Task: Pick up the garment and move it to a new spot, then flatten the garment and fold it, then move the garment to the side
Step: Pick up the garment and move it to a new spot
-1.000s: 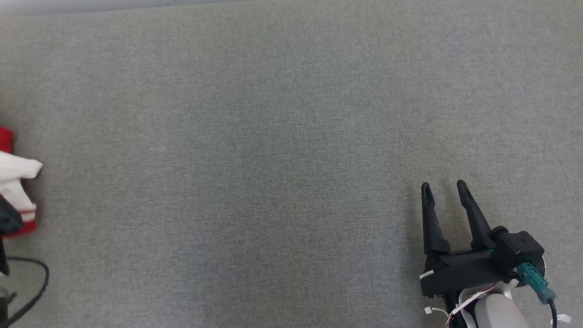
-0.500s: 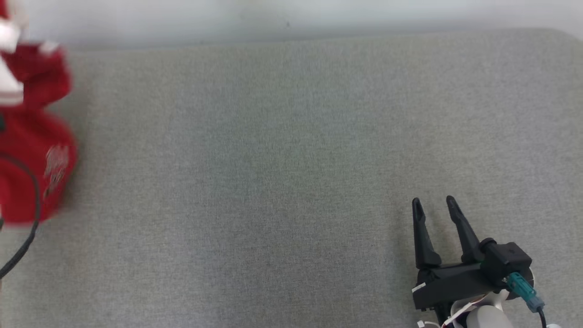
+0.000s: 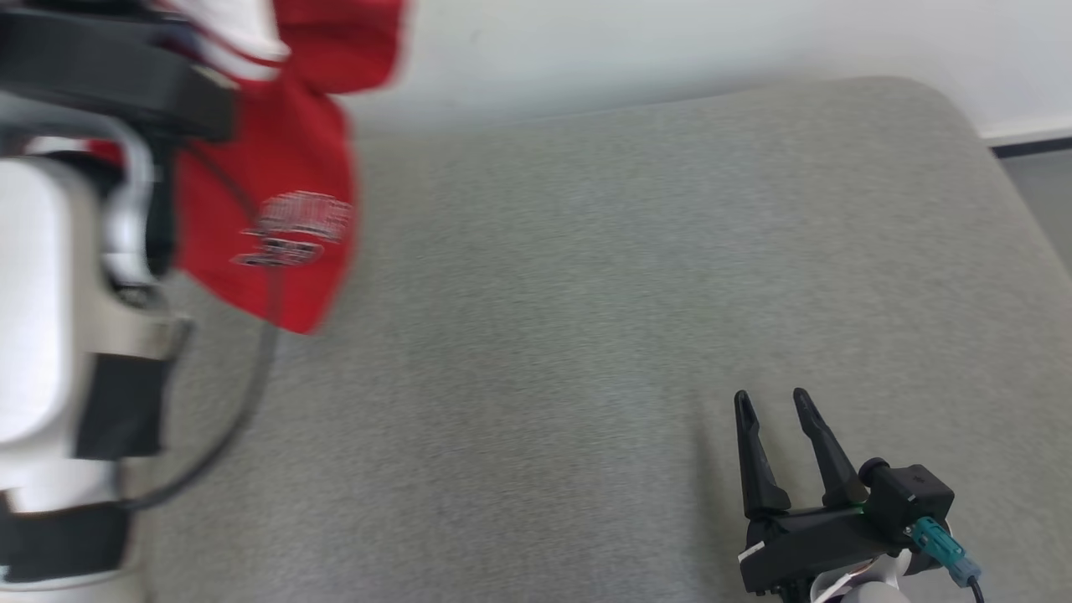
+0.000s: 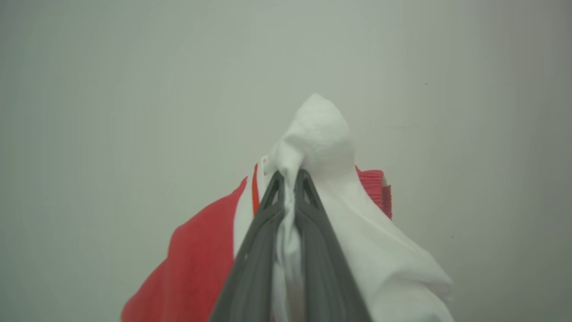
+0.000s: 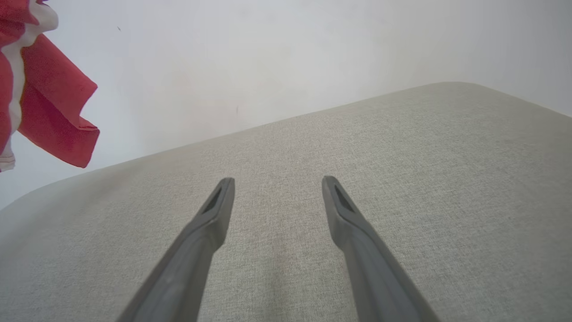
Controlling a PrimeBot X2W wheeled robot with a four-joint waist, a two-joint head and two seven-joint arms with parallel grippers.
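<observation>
A red and white garment (image 3: 285,209) with a pale printed logo hangs in the air at the upper left of the head view, blurred by motion, beside my pale left forearm (image 3: 50,301). In the left wrist view my left gripper (image 4: 290,175) is shut on a white fold of the garment (image 4: 321,134), with red cloth drooping on both sides of it. The garment (image 5: 49,98) also dangles at the upper left of the right wrist view. My right gripper (image 3: 770,400) stands open over the grey surface at the lower right, nothing between its fingers (image 5: 223,197).
The grey fabric surface (image 3: 569,276) spreads across the head view, ending in a rounded far right corner against a pale wall (image 3: 670,42). A strip of darker floor (image 3: 1038,159) shows at the right edge. A black cable (image 3: 243,402) loops from the left arm.
The head camera has tilted up and swung, bringing wall and surface corner into view. The garment has risen off the surface in my left gripper. The right gripper stays open.
</observation>
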